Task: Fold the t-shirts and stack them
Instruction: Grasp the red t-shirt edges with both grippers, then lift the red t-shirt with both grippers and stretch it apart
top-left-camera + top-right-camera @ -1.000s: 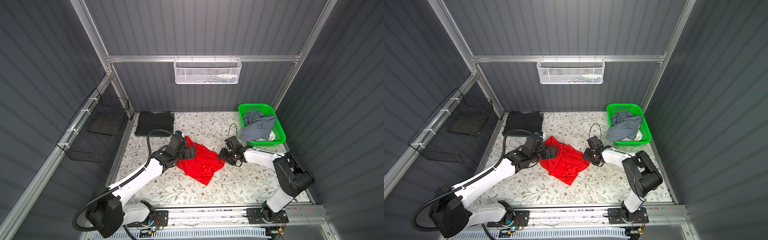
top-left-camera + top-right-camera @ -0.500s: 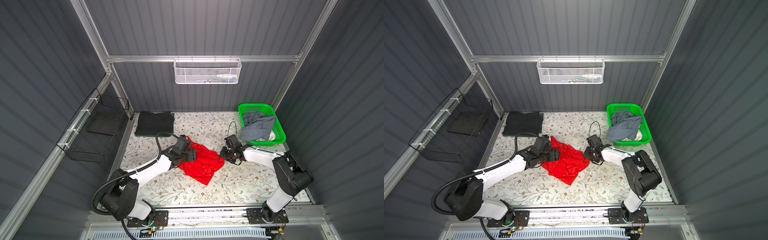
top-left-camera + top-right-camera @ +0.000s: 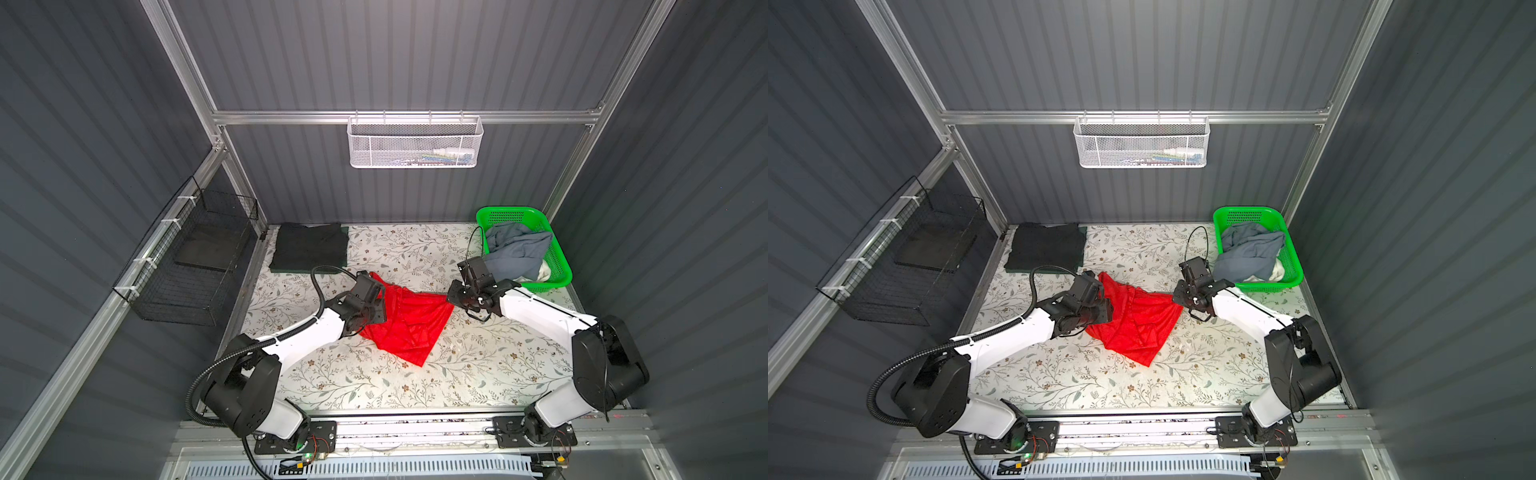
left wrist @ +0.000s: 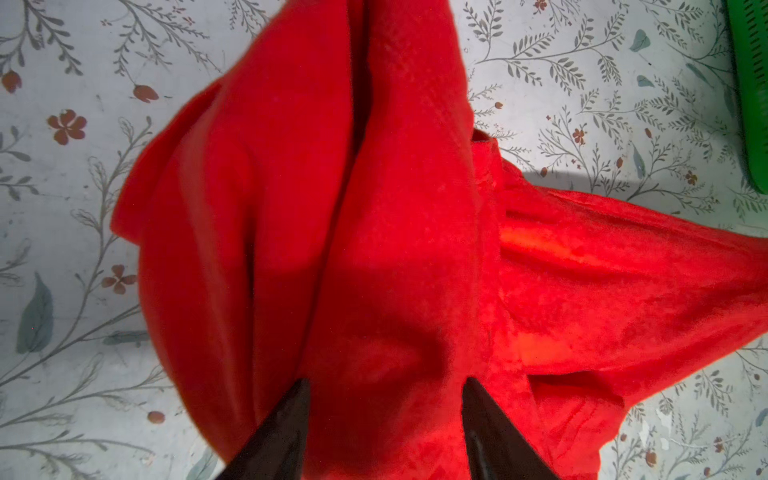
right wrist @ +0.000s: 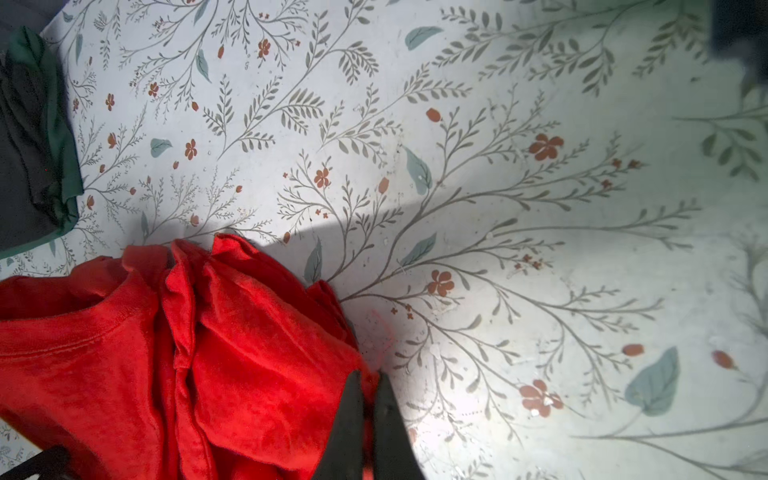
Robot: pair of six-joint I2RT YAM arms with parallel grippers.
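Jaws of the right gripper (image 5: 368, 376) are pressed together on an edge of the red t-shirt (image 3: 409, 320); the left gripper (image 4: 386, 380) is spread astride a raised ridge of it. Crumpled on the floral tabletop (image 3: 457, 374), the light, limp cloth is judged best taken at hems or shoulders.
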